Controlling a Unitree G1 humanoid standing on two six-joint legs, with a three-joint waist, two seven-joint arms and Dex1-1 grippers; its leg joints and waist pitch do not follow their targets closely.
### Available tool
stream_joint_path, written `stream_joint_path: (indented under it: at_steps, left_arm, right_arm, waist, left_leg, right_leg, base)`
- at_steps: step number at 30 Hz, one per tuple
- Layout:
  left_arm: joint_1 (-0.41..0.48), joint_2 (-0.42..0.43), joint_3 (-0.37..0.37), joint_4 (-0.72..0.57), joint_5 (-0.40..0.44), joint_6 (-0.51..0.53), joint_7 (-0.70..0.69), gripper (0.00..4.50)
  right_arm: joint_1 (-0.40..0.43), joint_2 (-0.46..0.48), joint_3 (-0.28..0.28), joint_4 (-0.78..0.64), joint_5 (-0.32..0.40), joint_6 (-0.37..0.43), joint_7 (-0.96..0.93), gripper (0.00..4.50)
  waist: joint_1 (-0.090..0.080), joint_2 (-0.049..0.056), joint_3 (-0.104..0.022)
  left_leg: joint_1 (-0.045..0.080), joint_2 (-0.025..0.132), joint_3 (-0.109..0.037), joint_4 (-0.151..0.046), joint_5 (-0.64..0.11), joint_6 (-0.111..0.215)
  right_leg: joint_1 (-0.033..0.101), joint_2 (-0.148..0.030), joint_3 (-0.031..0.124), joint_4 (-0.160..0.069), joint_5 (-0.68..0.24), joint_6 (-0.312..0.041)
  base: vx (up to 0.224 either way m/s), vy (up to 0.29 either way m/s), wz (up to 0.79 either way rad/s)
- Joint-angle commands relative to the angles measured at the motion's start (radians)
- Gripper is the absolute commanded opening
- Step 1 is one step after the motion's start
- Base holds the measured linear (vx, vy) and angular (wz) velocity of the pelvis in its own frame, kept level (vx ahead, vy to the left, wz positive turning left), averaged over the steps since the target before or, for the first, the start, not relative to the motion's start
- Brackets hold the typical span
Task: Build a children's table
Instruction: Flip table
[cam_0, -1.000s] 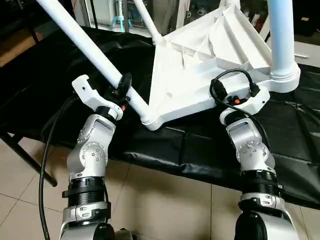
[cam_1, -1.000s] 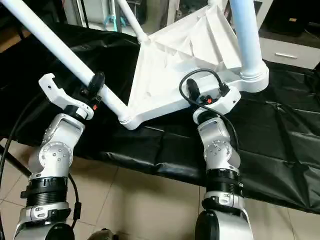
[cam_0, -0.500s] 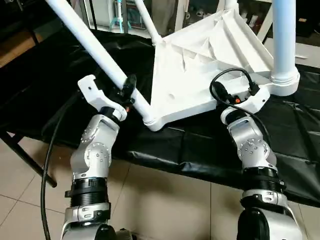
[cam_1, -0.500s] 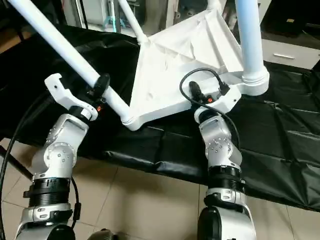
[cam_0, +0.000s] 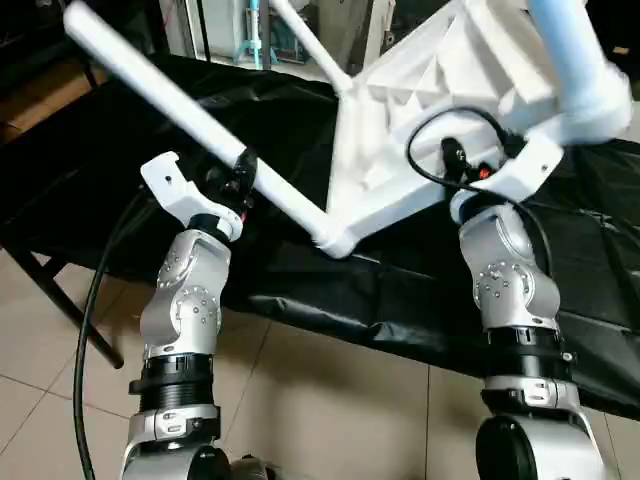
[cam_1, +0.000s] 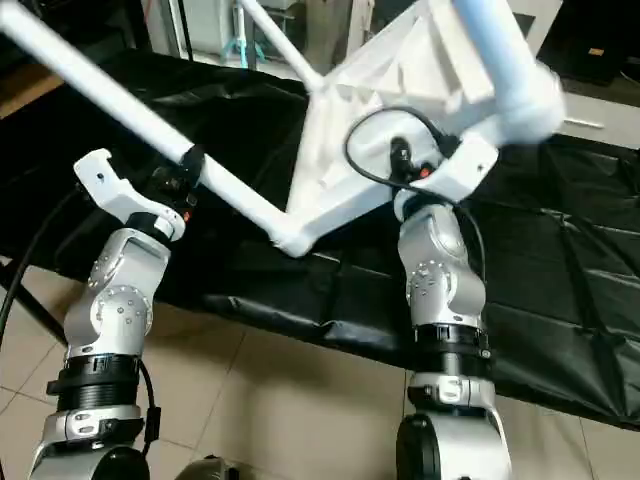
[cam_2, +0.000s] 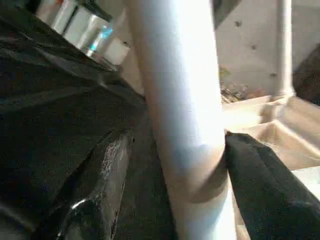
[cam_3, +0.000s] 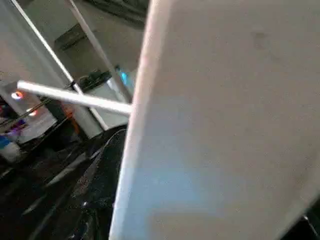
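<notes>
My left gripper (cam_2: 175, 165) has the near leg (cam_0: 190, 115) between its fingers; in the wrist view one black finger (cam_2: 260, 170) presses the tube's side while the other finger (cam_2: 95, 175) stands a little off it, so I call the hold loose rather than clamped. My right gripper (cam_0: 478, 170) sits at the near edge of the table top (cam_0: 430, 90), and its fingers are closed on the white plastic. The top is upside down and tilted, its ribbed underside facing me, raised on my right side and low at the corner socket (cam_0: 335, 238) where the near leg goes in; another leg (cam_0: 570, 50) stands up from the right corner and a third leg (cam_0: 305, 45) rises at the far side. I judge I am in the middle of turning the table over with its legs already fitted. The next move calls for a firmer hold on the leg and both arms rotating together, so the top does not slip. All this hangs over a low platform draped in wrinkled black sheeting (cam_0: 400, 290), on a pale tiled floor (cam_0: 330, 400), with cluttered shelving (cam_0: 230, 30) behind.
</notes>
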Motion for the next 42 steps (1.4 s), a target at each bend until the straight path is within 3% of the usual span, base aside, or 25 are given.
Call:
stream_joint_path:
  at_steps: [1,5,9,18,22,27,31,34,37,41,42]
  left_arm:
    - [0.016,0.042,0.076,0.019,0.021,-0.024,0.07,3.18]
    - [0.022,0.05,0.068,0.019,0.035,-0.025,0.066,3.18]
    - [0.024,0.052,0.047,0.033,0.047,-0.035,0.064,3.18]
    - [0.031,0.041,-0.007,0.04,0.072,-0.028,0.034,3.18]
    - [0.036,0.05,-0.036,0.034,0.09,-0.029,0.009,3.18]
    - [0.044,0.067,-0.086,0.01,0.119,-0.031,-0.021,3.18]
    - [0.05,0.076,-0.106,-0.001,0.141,-0.033,-0.028,3.18]
    - [0.067,0.099,-0.165,-0.036,0.158,-0.012,-0.093,3.18]
    - [0.111,0.175,-0.321,-0.152,0.146,0.073,-0.3,3.18]
    - [0.131,0.201,-0.361,-0.2,0.112,0.116,-0.371,3.18]
    - [0.143,0.218,-0.381,-0.225,0.095,0.138,-0.407,3.18]
  right_arm:
    - [0.05,-0.085,-0.009,-0.063,-0.135,-0.026,-0.021,2.1]
    - [0.065,-0.098,0.014,-0.111,-0.173,-0.002,-0.062,2.08]
    - [0.08,-0.122,0.022,-0.182,-0.248,0.036,-0.158,2.01]
    - [0.105,-0.179,0.034,-0.23,-0.364,0.085,-0.22,1.97]
    - [0.1,-0.187,0.045,-0.216,-0.365,0.096,-0.205,1.93]
    - [0.078,-0.203,0.037,-0.148,-0.294,0.136,-0.11,1.91]
    - [0.081,-0.206,0.028,-0.147,-0.268,0.162,-0.071,1.9]
    - [0.09,-0.226,0.051,-0.155,-0.244,0.204,0.013,1.89]
    - [0.091,-0.259,0.054,-0.149,-0.236,0.217,0.066,1.89]
    - [0.089,-0.258,0.05,-0.143,-0.222,0.21,0.084,1.88]
    - [0.088,-0.256,0.051,-0.141,-0.215,0.21,0.096,1.88]
  waist:
    - [-0.01,-0.01,-0.076]
    - [-0.014,-0.012,-0.075]
    - [-0.007,-0.014,-0.076]
    - [-0.005,-0.014,-0.078]
    - [-0.015,-0.015,-0.077]
    - [-0.036,-0.017,-0.076]
    - [-0.04,-0.017,-0.075]
    - [-0.041,-0.017,-0.074]
    - [-0.042,-0.016,-0.073]
    - [-0.048,-0.02,-0.072]
    - [-0.048,-0.026,-0.073]
  left_leg:
    - [0.032,0.042,-0.015,-0.081,-0.062,-0.028]
    - [0.031,0.04,-0.016,-0.087,-0.112,-0.063]
    - [0.042,0.038,-0.012,-0.087,-0.145,-0.084]
    - [0.025,0.036,-0.014,-0.087,-0.147,-0.091]
    - [0.02,0.037,-0.018,-0.09,-0.161,-0.089]
    - [0.018,0.038,-0.019,-0.091,-0.177,-0.072]
    - [0.019,0.04,-0.018,-0.09,-0.168,-0.064]
    - [0.021,0.042,-0.019,-0.093,-0.189,-0.064]
    - [0.022,0.044,-0.018,-0.095,-0.193,-0.068]
    - [0.019,0.042,-0.017,-0.096,-0.207,-0.074]
    - [0.019,0.042,-0.017,-0.096,-0.203,-0.073]
  right_leg:
    - [0.036,-0.051,0.025,-0.06,0.038,-0.108]
    - [0.036,-0.052,0.025,-0.065,0.004,-0.07]
    - [0.022,-0.048,0.028,-0.07,-0.007,-0.051]
    - [0.029,-0.047,0.026,-0.068,0.027,-0.041]
    - [0.032,-0.05,0.024,-0.069,-0.003,-0.038]
    - [0.034,-0.052,0.024,-0.073,-0.028,-0.056]
    - [0.033,-0.052,0.024,-0.074,-0.02,-0.07]
    - [0.032,-0.052,0.023,-0.077,-0.052,-0.075]
    - [0.026,-0.055,0.023,-0.075,-0.075,-0.084]
    - [0.029,-0.056,0.025,-0.077,-0.088,-0.099]
    - [0.03,-0.058,0.024,-0.075,-0.084,-0.103]
  base:
    - [0.0,0.0,0.0]
    - [0.0,0.0,0.0]
    - [0.0,0.0,0.0]
    - [0.0,0.0,0.0]
    - [0.0,0.0,0.0]
    - [0.0,0.0,0.0]
    - [0.0,0.0,0.0]
    - [0.0,0.0,0.0]
    - [0.0,0.0,0.0]
    - [0.0,0.0,0.0]
    - [0.0,0.0,0.0]
